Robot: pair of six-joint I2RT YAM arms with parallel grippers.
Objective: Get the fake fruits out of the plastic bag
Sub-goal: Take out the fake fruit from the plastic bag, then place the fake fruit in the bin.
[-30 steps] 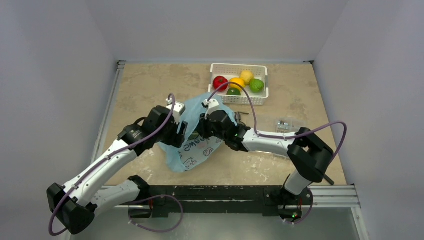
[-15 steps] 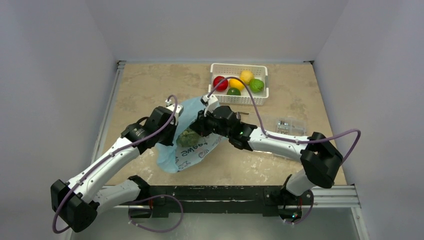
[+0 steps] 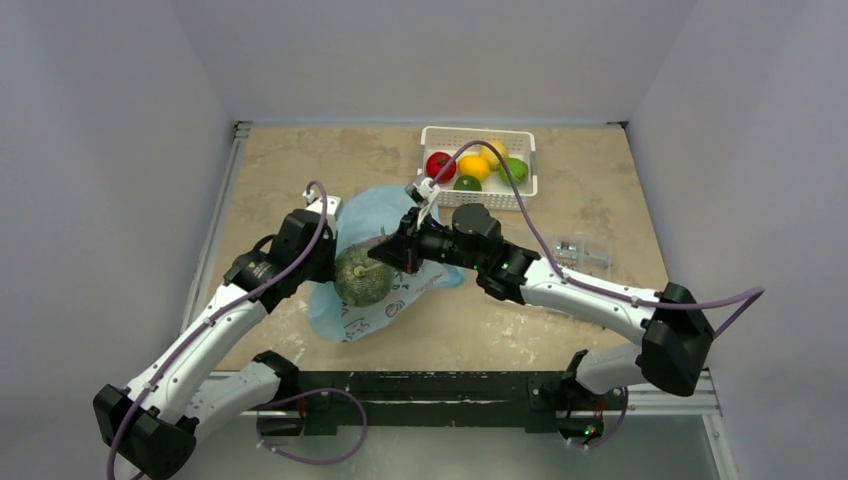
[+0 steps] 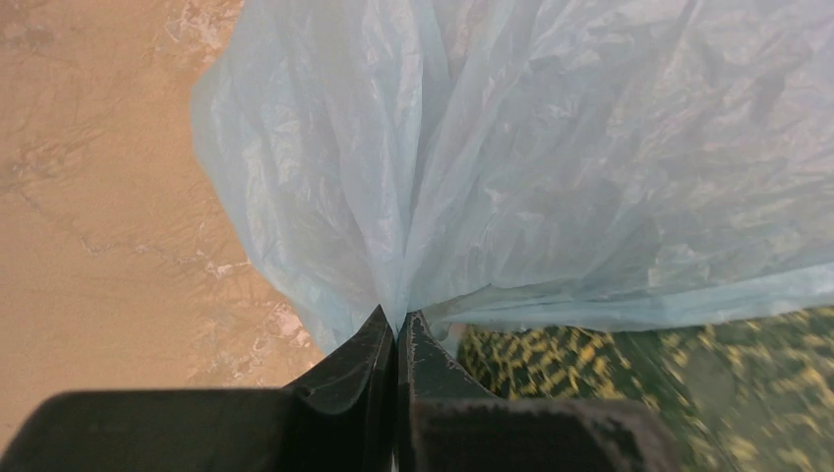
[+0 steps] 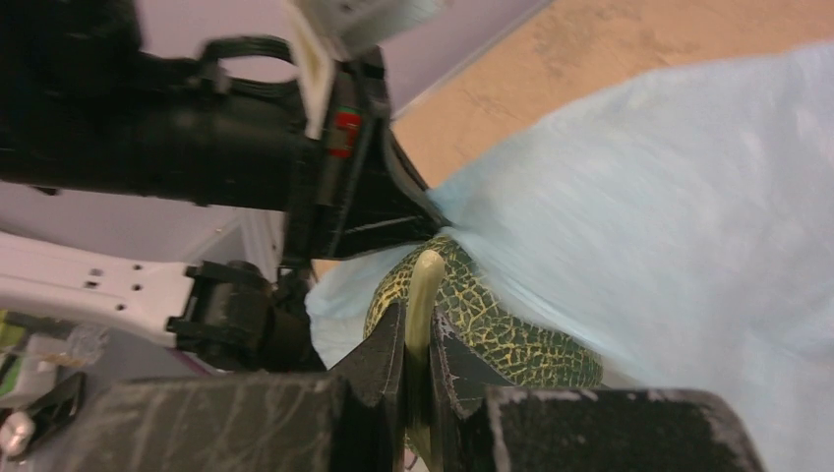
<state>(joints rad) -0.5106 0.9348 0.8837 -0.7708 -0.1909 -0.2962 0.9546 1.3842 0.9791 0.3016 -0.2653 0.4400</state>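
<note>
A large dull-green netted ball (image 3: 362,278), one of the fake fruits, hangs half out of the light-blue plastic bag (image 3: 388,212). My right gripper (image 5: 418,329) is shut on its pale stem (image 5: 425,280); from above, this gripper (image 3: 378,254) sits just right of the ball. The left gripper (image 4: 396,326) is shut on a bunched fold of the bag (image 4: 511,167), right beside the ball (image 4: 629,379). From above, the left gripper (image 3: 332,258) is at the ball's left. More fruits lie in the white basket (image 3: 495,200): a red apple (image 3: 440,165), an orange (image 3: 473,166), a lemon (image 3: 493,150) and a lime (image 3: 514,168).
A clear flat box of small metal parts (image 3: 580,250) lies behind and partly under the right forearm. The white basket stands at the back, right of centre. Grey walls close the table on three sides. The arms' cables loop above the bag and basket.
The left gripper has shut on the bag's edge. The right gripper has drawn the green ball up out of the bag's mouth.
</note>
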